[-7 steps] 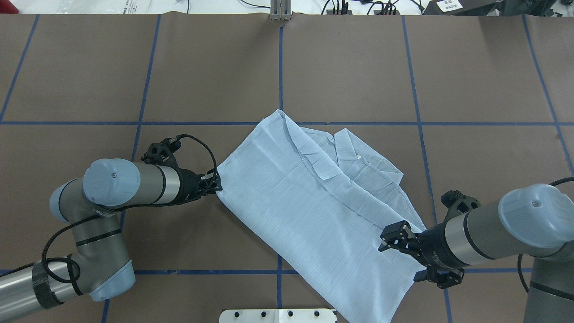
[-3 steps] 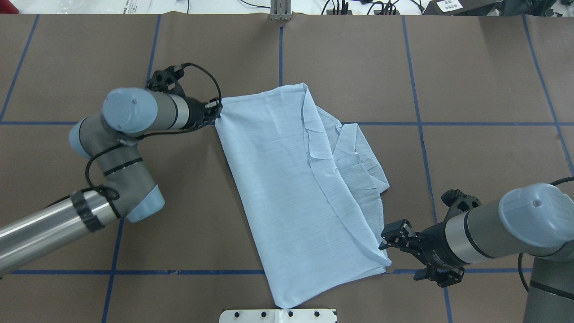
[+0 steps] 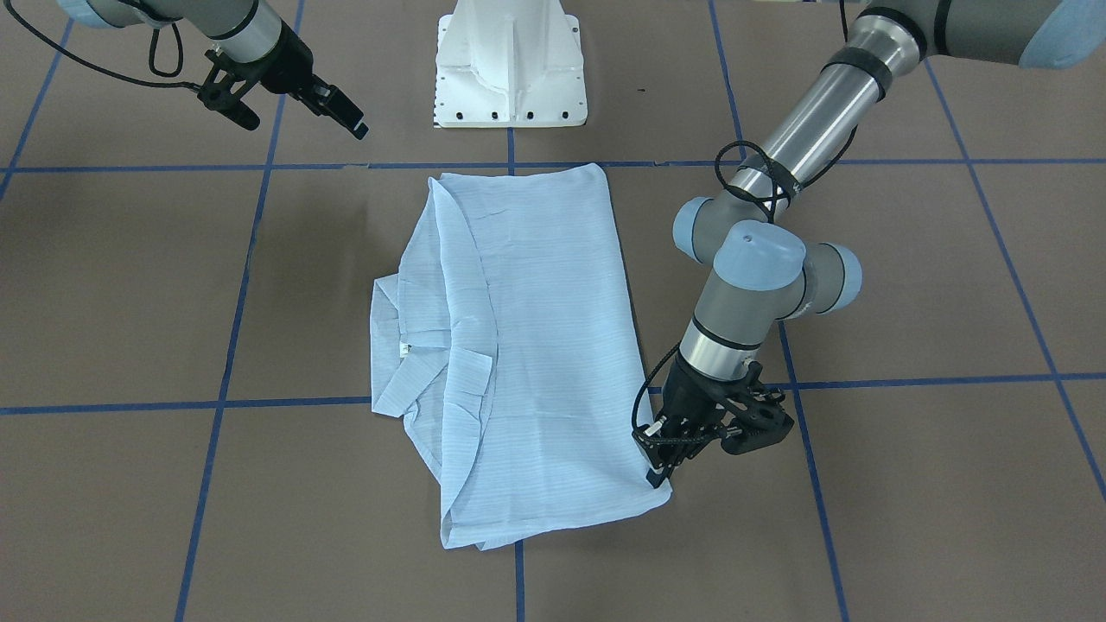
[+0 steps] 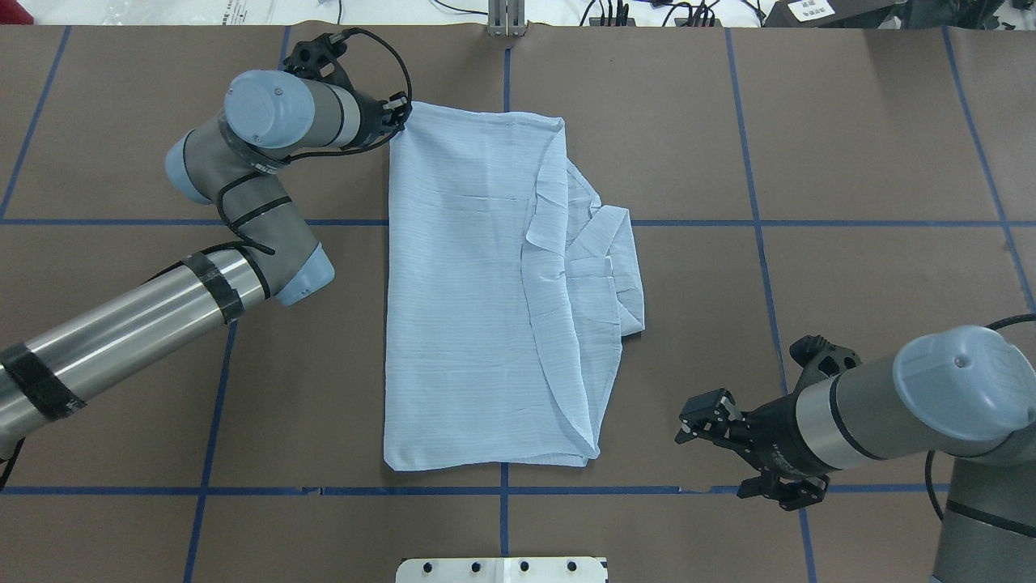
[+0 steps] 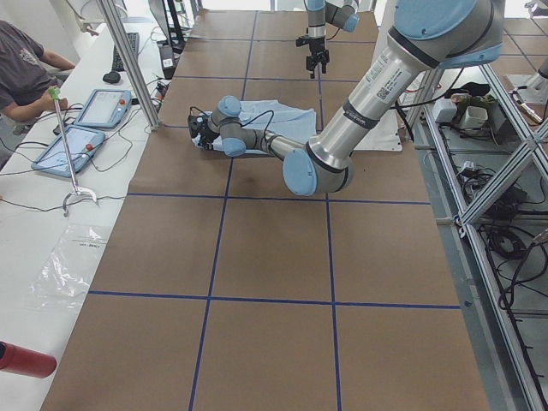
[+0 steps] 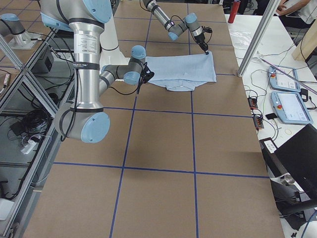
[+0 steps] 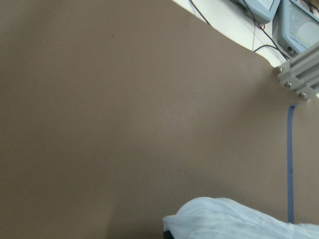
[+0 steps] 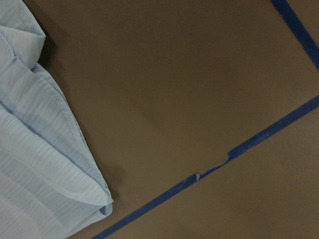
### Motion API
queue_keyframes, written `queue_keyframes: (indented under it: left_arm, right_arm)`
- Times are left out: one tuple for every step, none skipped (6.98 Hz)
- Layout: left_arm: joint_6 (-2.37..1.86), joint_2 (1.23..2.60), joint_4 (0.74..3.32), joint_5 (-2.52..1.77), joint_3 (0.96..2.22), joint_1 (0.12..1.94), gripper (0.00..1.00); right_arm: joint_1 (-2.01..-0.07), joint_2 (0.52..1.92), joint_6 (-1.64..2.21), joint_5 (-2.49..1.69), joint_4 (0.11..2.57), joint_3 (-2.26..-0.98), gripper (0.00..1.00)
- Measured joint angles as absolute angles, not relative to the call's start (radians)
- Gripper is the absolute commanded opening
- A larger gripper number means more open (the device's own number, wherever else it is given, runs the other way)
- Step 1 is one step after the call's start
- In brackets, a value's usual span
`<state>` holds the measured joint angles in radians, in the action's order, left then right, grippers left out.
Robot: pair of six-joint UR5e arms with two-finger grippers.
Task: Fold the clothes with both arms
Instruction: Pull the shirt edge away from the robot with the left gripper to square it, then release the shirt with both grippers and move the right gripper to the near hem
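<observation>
The light-blue shirt [image 4: 469, 324] lies folded flat in the middle of the table, with its collar [image 4: 607, 259] on its right side. It also shows in the front view [image 3: 536, 345]. My left gripper [image 4: 398, 109] is shut on the shirt's far left corner, low on the table; the front view [image 3: 658, 471] shows it at that corner. The left wrist view shows bunched cloth [image 7: 239, 219] at its bottom edge. My right gripper [image 4: 698, 417] is open and empty, apart from the shirt, to the right of its near right corner [image 8: 99, 204].
The white pedestal base [image 4: 502, 569] sits at the near table edge, just in front of the shirt. A metal post [image 4: 507, 20] stands at the far edge. Blue tape lines [image 4: 757, 223] cross the brown table. An operator [image 5: 26, 73] and tablets are beyond the far edge.
My left gripper has dragged the shirt's corner toward the far edge, and the shirt has swung round square with the table. The cloth has slid clear of my right gripper.
</observation>
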<state>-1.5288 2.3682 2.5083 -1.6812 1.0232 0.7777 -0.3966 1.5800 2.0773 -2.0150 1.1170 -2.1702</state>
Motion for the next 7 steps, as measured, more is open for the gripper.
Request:
queue_keyframes:
  left_arm:
    - [-1.520, 2.355, 2.515, -1.691, 1.066, 0.783, 1.00]
    - [-1.516, 2.292, 2.514, -1.728, 1.171, 0.786, 1.00]
    - [-1.514, 2.203, 2.511, -1.782, 1.297, 0.788, 1.00]
    - [-1.513, 2.137, 2.509, -1.812, 1.389, 0.791, 1.00]
    - [-1.512, 2.097, 2.508, -1.825, 1.437, 0.793, 1.00]
    - [-1.511, 2.074, 2.508, -1.830, 1.456, 0.795, 1.00]
    - [-1.510, 2.061, 2.509, -1.831, 1.462, 0.796, 1.00]
  right_arm:
    - [-0.417, 1.523, 2.072, -2.006, 1.119, -2.135, 1.00]
    - [-0.425, 1.471, 2.046, -1.975, 1.124, -2.100, 1.00]
    - [-0.417, 1.436, 1.955, -1.933, 1.149, -2.079, 1.00]
    - [-0.404, 1.399, 1.808, -1.913, 1.219, -2.071, 1.00]
    - [-0.387, 1.335, 1.663, -1.898, 1.329, -2.062, 1.00]
    - [-0.362, 1.254, 1.527, -1.864, 1.457, -2.048, 1.00]
    - [-0.332, 1.188, 1.398, -1.812, 1.548, -2.026, 1.00]
